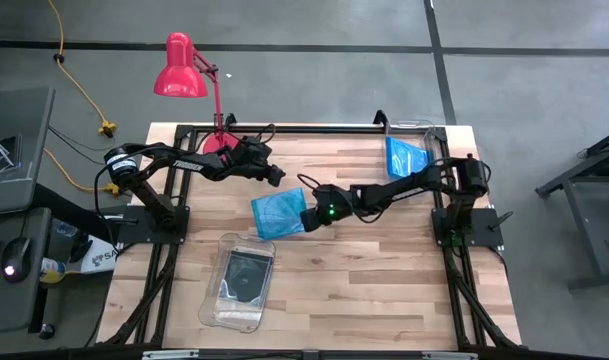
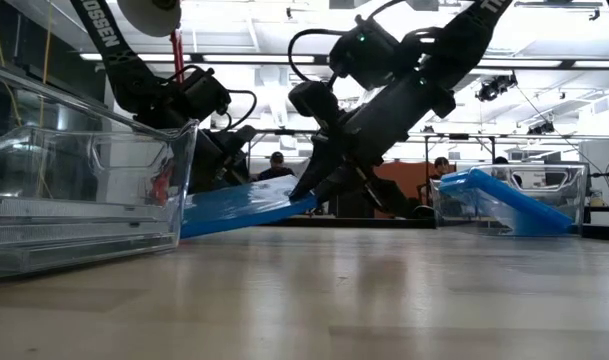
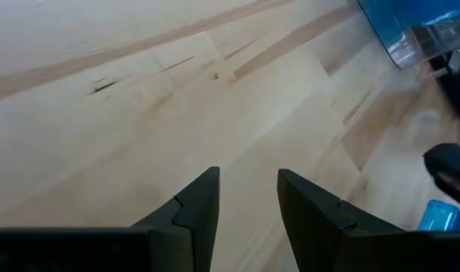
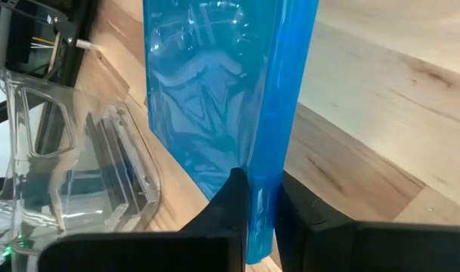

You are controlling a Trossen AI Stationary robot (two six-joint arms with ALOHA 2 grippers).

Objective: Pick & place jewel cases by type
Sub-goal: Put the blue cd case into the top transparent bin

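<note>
A bright blue jewel case (image 1: 275, 213) is at the table's middle, with my right gripper (image 1: 306, 218) shut on its right edge. In the low view this jewel case (image 2: 244, 207) slopes up toward that gripper (image 2: 309, 195). My left gripper (image 1: 277, 178) hovers just beyond it, toward the far edge. In its own wrist view the left gripper (image 3: 248, 175) is open over bare wood, nothing between its fingers. A dark jewel case (image 1: 246, 275) lies flat in a clear bin (image 1: 209, 310) near the front left. More blue jewel cases (image 1: 404, 157) lean inside a clear bin (image 1: 429, 130) at the far right. My right gripper pinches the blue jewel case's thick right-hand edge (image 4: 266, 170) between its two fingers (image 4: 231, 198). The fingers come slanting down from the table's right. The held edge is raised and the opposite edge (image 2: 199, 222) is low by the table; whether it touches the wood, I cannot tell.
A red desk lamp (image 1: 181, 68) stands at the far left corner. In the low view the front-left bin (image 2: 84, 190) fills the left and the far-right bin (image 2: 574, 185) stands at the right. Bare wood lies along the near edge to the right of the front bin.
</note>
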